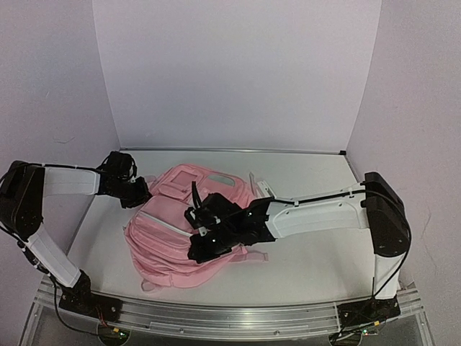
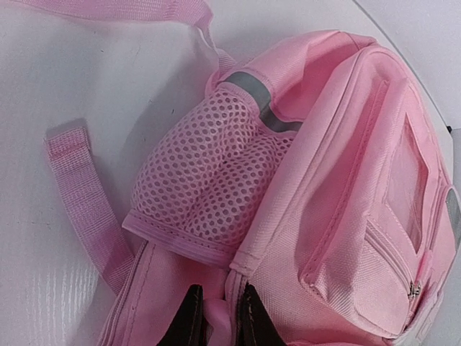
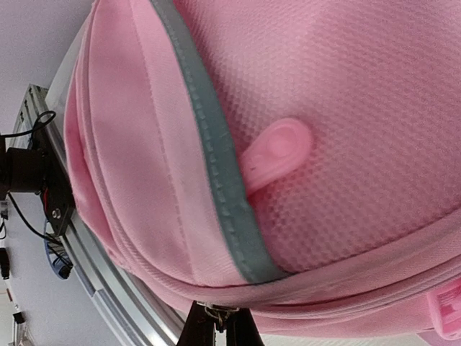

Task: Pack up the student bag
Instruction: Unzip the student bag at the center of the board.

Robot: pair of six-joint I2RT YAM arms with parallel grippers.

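Tightly shut, right pincer (image 3: 216, 314) nips student bag (image 3: 338, 79).

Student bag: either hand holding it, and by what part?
Right hand pinches the student bag by a metal zip pull; left hand pinches its fabric edge near the mesh pocket.

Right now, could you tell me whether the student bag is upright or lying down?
Lying down: the student bag rests front pockets up on the table.

Top view looks down from behind; both wrist views crowd the student bag (image 1: 167, 244).
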